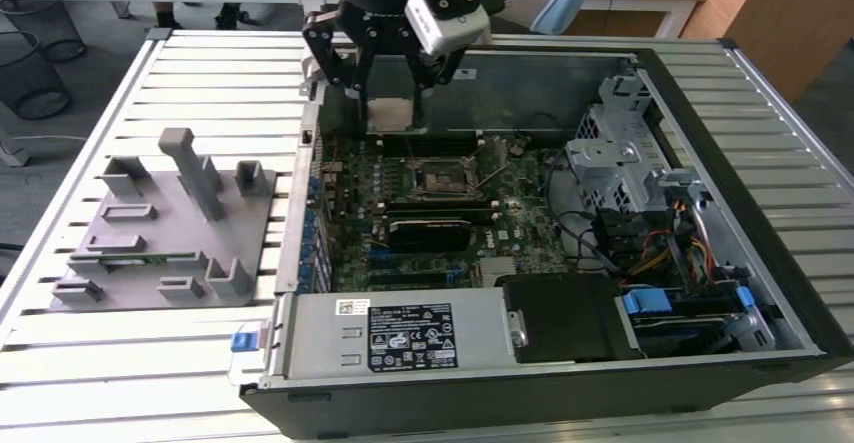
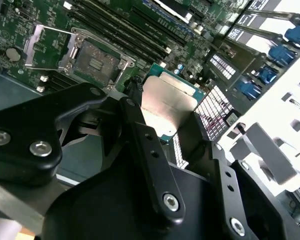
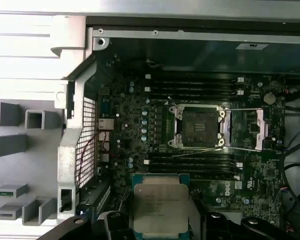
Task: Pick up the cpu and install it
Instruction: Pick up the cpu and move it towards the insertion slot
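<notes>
hand (image 1: 391,109) clamped on cpu (image 3: 161,207) | hanging over the motherboard (image 3: 125,145) | socket (image 3: 197,127) open, cpu not in it yet

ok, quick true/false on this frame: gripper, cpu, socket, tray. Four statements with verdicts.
1. The gripper is shut on the cpu. True.
2. The cpu is seated in the socket. False: the socket is empty, and the cpu is in the gripper, apart from it.
3. The socket's load plate is swung open. True.
4. The grey tray sits inside the computer case. False: it lies on the slatted table, to the exterior view's left of the case.
</notes>
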You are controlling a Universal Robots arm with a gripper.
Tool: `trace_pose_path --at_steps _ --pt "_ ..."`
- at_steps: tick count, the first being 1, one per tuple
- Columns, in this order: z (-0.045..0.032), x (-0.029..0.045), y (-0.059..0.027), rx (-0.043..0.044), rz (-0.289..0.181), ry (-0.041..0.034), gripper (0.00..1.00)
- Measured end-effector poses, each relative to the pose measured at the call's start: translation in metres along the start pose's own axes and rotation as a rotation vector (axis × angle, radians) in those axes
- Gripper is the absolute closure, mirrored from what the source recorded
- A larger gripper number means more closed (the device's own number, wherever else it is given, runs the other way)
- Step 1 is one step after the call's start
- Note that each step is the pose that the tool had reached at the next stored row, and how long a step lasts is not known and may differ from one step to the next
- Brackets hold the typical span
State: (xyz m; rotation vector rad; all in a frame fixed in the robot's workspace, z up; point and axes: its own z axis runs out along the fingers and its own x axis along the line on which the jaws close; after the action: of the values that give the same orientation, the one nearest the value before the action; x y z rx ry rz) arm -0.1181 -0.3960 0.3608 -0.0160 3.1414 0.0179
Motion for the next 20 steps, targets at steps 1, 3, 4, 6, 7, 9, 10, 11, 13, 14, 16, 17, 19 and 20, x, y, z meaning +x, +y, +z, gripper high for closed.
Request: trace_pose_path --at_steps 1,3,4,6,7,9,10,11,13,14,16,17,19,20 --pt "0.0001 -0.0020 0.0001 0.0000 0.000 0.0000 0.47" --pt "0.0003 -0.0066 0.0005 0.0001 0.000 0.0000 0.47" --pt "0.0003 -0.0089 0.0008 0.0001 0.000 0.0001 0.47" --pt "0.0005 -0.0128 0.0016 0.0000 0.000 0.0000 0.47" --pt "0.0005 -0.0145 0.0019 0.0001 0.000 0.0001 0.47" --pt "0.0006 -0.0177 0.0026 0.0001 0.000 0.0000 0.47" --pt "0.0006 -0.0193 0.0030 0.0001 0.000 0.0000 0.47" --pt "0.0006 -0.0211 0.0033 0.0001 0.000 0.0000 0.47" --pt "0.0007 -0.0245 0.0037 0.0000 0.000 0.0000 0.47" --pt "0.0007 -0.0264 0.0040 0.0001 0.001 0.0000 0.47" --pt "0.0008 -0.0299 0.0048 0.0000 0.002 -0.0002 0.47" --pt "0.0008 -0.0329 0.0055 0.0000 0.002 -0.0002 0.47" --pt "0.0010 -0.0369 0.0064 0.0001 0.002 -0.0002 0.47" --pt "0.0011 -0.0385 0.0069 0.0001 0.002 -0.0002 0.47"
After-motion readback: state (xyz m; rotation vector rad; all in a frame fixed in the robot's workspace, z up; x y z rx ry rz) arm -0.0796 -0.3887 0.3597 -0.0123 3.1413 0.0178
